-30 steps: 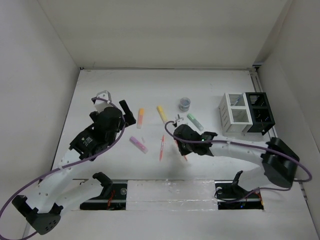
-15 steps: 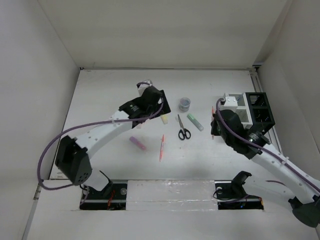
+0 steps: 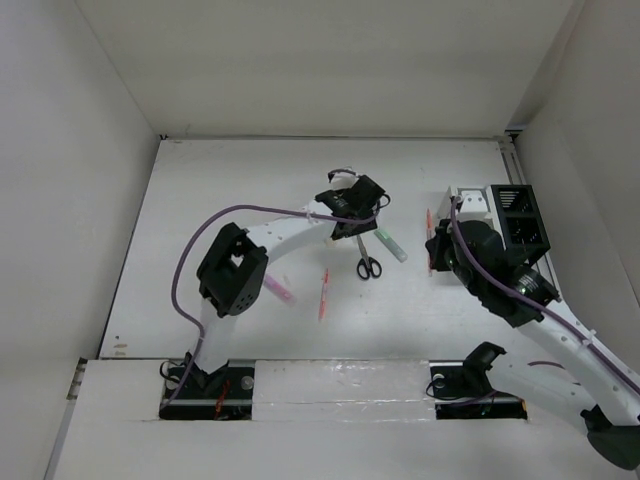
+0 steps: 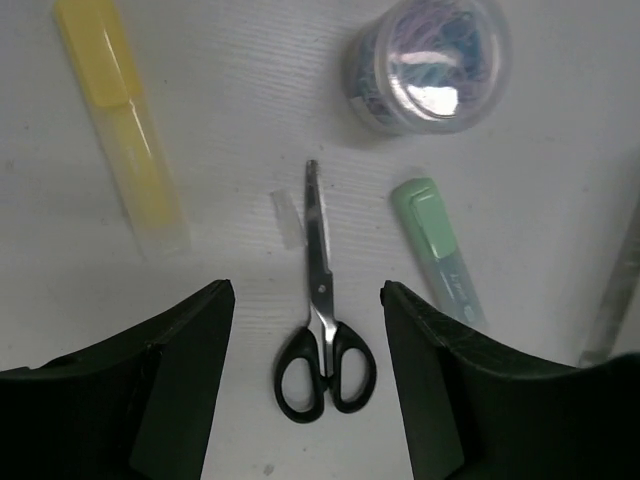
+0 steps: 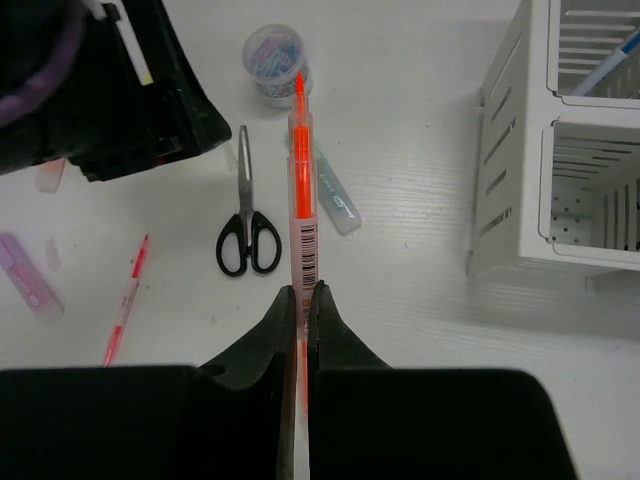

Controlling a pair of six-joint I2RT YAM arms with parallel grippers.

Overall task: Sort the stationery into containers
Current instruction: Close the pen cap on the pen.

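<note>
Bright, even light, soft shadows, glare on the clear tub lid.

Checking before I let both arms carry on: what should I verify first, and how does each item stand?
1. Right pincer shut on orange pen: ok.
2. Pen over white box: not ok, it is beside the box.
3. Free white-box compartment: ok, the near one looks empty.
4. Left pincer open, lined up over scissors: ok.
5. Scissors closed and lying flat: ok.
6. Green highlighter and clip tub apart from scissors: ok.
</note>
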